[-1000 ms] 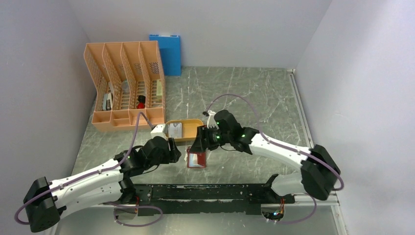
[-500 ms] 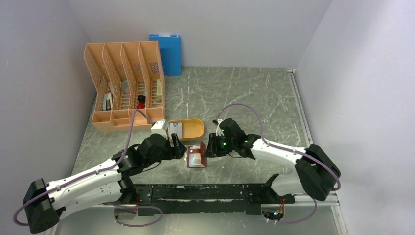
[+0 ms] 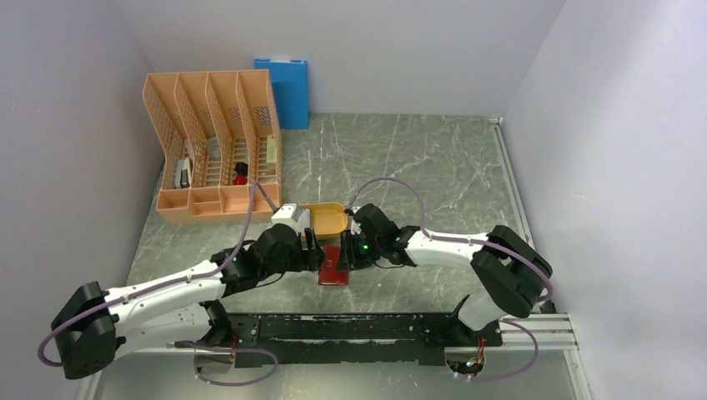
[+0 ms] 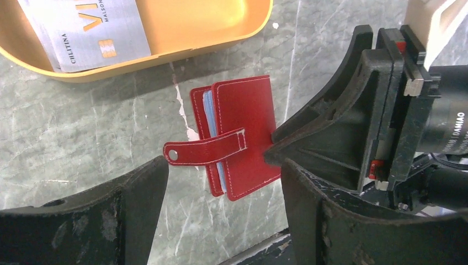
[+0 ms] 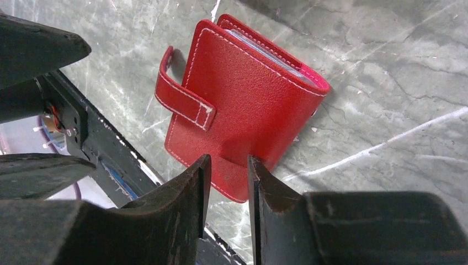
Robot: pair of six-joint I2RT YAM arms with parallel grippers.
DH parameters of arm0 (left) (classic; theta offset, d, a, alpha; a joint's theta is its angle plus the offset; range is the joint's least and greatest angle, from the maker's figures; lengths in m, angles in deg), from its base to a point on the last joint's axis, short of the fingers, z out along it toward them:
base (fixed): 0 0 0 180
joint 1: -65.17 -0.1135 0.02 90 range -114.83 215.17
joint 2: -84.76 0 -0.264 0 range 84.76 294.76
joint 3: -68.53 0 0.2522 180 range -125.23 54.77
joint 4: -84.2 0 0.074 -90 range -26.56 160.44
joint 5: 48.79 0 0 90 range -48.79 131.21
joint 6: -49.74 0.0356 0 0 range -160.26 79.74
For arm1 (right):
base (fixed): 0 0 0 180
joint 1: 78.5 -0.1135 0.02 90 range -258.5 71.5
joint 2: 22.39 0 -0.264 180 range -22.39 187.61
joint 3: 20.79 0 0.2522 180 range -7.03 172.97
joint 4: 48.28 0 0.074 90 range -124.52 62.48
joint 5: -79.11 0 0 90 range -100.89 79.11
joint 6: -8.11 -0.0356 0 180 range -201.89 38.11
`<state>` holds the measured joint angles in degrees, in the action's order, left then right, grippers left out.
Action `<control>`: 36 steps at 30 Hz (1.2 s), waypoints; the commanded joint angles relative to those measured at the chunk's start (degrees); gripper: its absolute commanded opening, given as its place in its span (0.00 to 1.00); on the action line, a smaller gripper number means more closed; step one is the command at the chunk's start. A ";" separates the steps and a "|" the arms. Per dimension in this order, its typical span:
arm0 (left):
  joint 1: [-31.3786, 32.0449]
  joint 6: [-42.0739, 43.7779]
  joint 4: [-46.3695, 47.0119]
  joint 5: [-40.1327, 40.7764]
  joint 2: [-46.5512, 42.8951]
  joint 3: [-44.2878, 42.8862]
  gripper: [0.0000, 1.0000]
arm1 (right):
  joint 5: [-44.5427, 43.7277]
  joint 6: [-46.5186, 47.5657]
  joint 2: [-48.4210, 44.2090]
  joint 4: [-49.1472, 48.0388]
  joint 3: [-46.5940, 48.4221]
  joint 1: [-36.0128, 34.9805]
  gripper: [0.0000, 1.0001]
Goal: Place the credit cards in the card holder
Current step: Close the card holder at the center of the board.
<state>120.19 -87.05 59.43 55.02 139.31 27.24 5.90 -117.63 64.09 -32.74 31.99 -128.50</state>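
The card holder [image 4: 243,132] lies folded shut on the marble table, red cover up, with its tab [image 4: 201,153] sticking out to the left. It also shows in the top view [image 3: 336,267] and in the right wrist view [image 5: 243,116]. A grey credit card [image 4: 88,30] lies in the orange oval tray [image 4: 182,52]. My left gripper [image 4: 223,171] is wide open and empty, low beside the holder's left edge. My right gripper [image 5: 227,165] is nearly shut with a narrow gap, holds nothing, and its tips rest against the holder's cover at the right edge.
The orange tray [image 3: 333,218] sits just behind the holder. An orange file organiser [image 3: 217,142] stands at the back left, with a blue folder [image 3: 283,90] against the back wall. The black base rail [image 3: 358,329] runs along the near edge.
The holder lay open with pale pockets showing; now it is folded shut. My right gripper has moved down and left onto it. My left gripper has moved right toward it.
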 commanded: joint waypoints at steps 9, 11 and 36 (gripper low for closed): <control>0.28 1.99 4.93 0.68 14.65 -1.90 0.76 | -4.51 -0.52 3.36 0.85 1.40 -1.94 0.35; 0.26 1.64 4.98 1.09 16.80 -2.17 0.74 | -4.24 -0.63 3.14 0.33 0.88 -1.91 0.35; 0.31 -0.98 4.47 4.41 22.66 0.34 0.08 | 4.92 -13.05 -4.25 -12.28 -10.42 1.98 0.53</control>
<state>120.52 -88.03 66.64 57.09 159.68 25.90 6.34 -125.81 58.89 -37.59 23.97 -127.36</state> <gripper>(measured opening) 0.135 0.518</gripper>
